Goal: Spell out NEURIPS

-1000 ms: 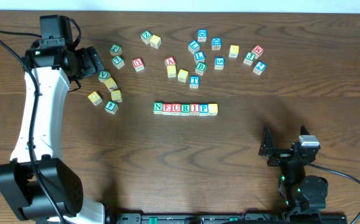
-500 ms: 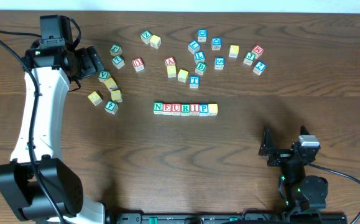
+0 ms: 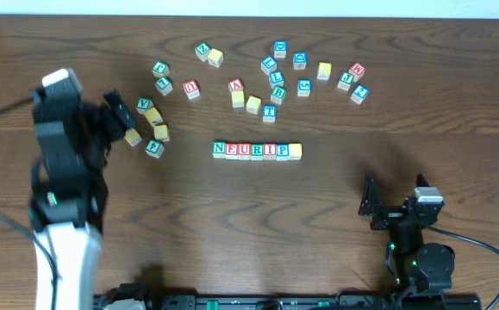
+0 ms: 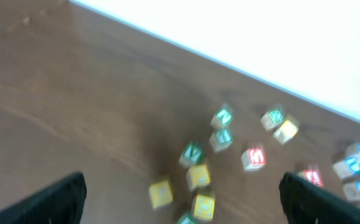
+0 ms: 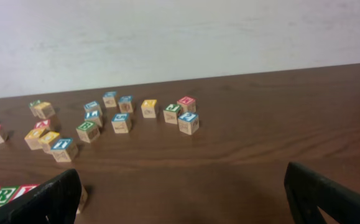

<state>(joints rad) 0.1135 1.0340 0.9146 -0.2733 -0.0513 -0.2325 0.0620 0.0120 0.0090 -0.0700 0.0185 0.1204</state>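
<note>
1. Table point(image 3: 335, 258): dark wood-grain surface.
2. Row of cubes point(image 3: 251, 150): at centre, seven cubes touching side by side along the 9-to-3 o'clock line. Top faces read N, E, U, R, I, P. The end cube point(image 3: 295, 151), at the 3 o'clock end, shows a yellow top with an unreadable letter.
3. Left cluster point(image 3: 152, 114): loose cubes at 10 o'clock.
4. Upper group point(image 3: 277, 77): scattered loose cubes from 12 to 1 o'clock.
5. Left arm point(image 3: 59, 172): at 9 o'clock, blurred. Left gripper point(image 3: 120, 116) sits just beside the left cluster.
6. Right arm point(image 3: 417, 250): at 5 o'clock. Right gripper point(image 3: 370, 205) points toward 12 o'clock, jaws apart and empty, well apart from all cubes.
</note>
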